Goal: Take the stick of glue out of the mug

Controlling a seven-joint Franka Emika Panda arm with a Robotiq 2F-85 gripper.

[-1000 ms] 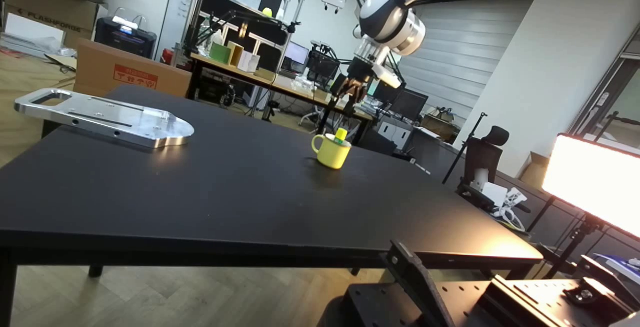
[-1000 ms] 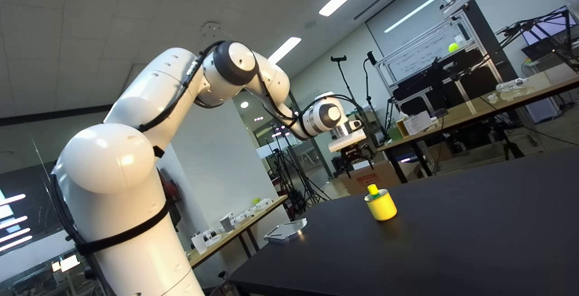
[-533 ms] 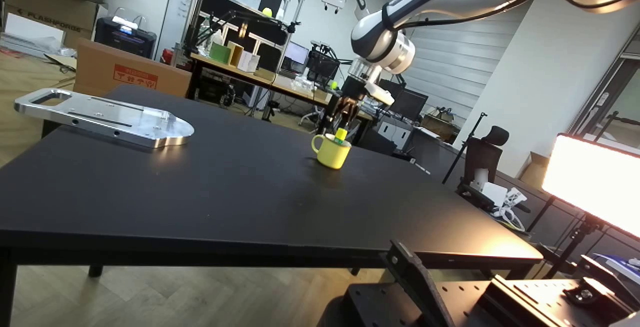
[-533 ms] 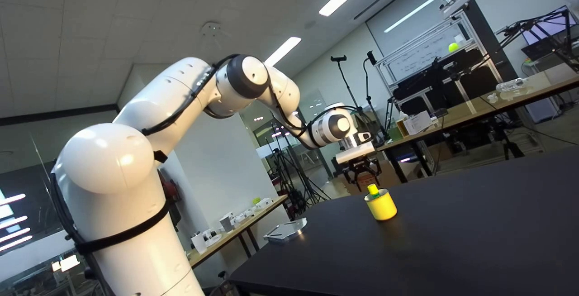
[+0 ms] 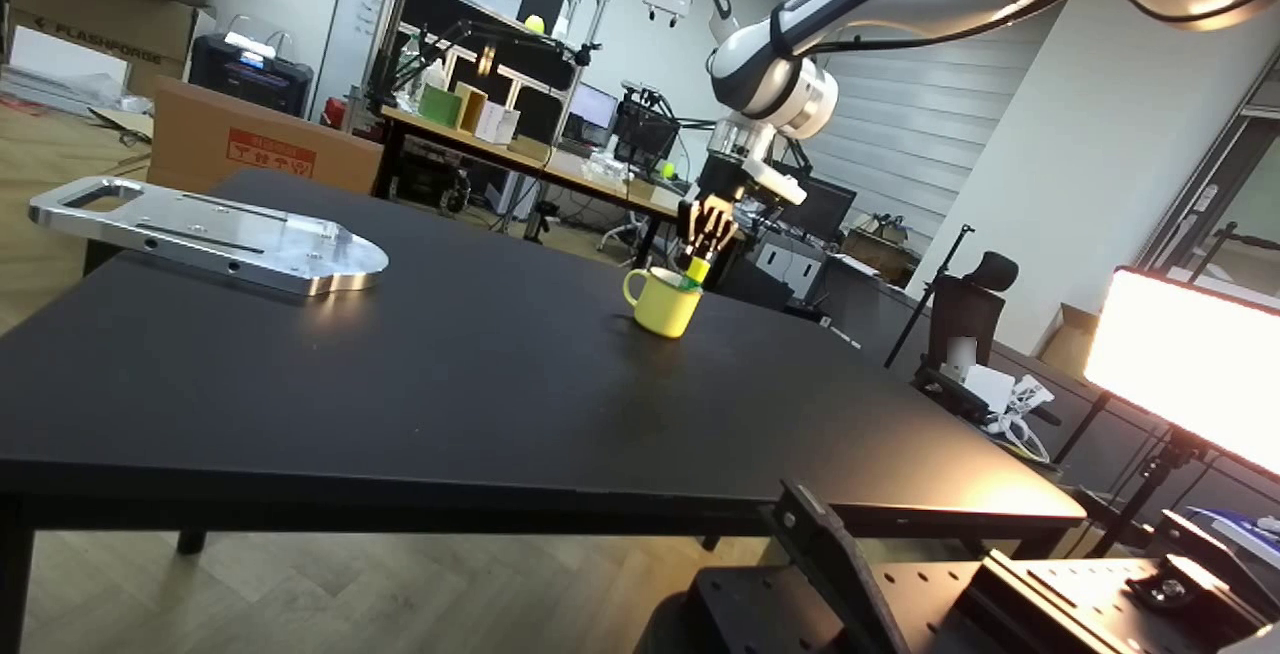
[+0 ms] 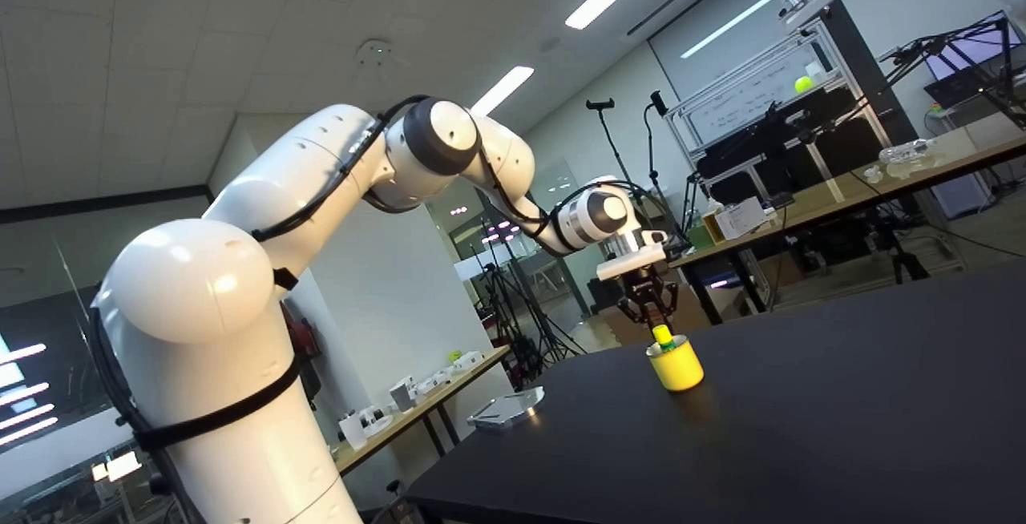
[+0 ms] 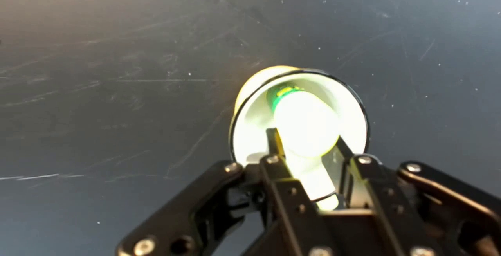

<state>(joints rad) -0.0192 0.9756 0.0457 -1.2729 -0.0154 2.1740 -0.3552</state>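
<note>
The surface (image 5: 420,364), dark and flat, lies below the claw (image 7: 306,135) and is seen in both exterior views; fine scratches and pale specks are noted on it in the wrist view. The arm (image 6: 280,163), white with dark cabling strapped along it, is bent and comes down to the claw from above. A cardboard box (image 5: 200,144) with a red label is observed beyond the surface, well apart from the claw. A silver metal plate (image 5: 215,229), slotted at one end, rests on the surface, also well apart from the claw. The claw itself points downward, its fingers (image 7: 277,172) drawn in on both sides of the stick of glue (image 5: 697,271) and grasping its upper end. The mug (image 5: 662,310), bright yellow with a dark rim and pale interior, stands upright on the surface just beneath the claw. The stick of glue, yellow with a green band, sits between the claw's fingers, its lower part inside the mug; glare washes out its top in the wrist view.
</note>
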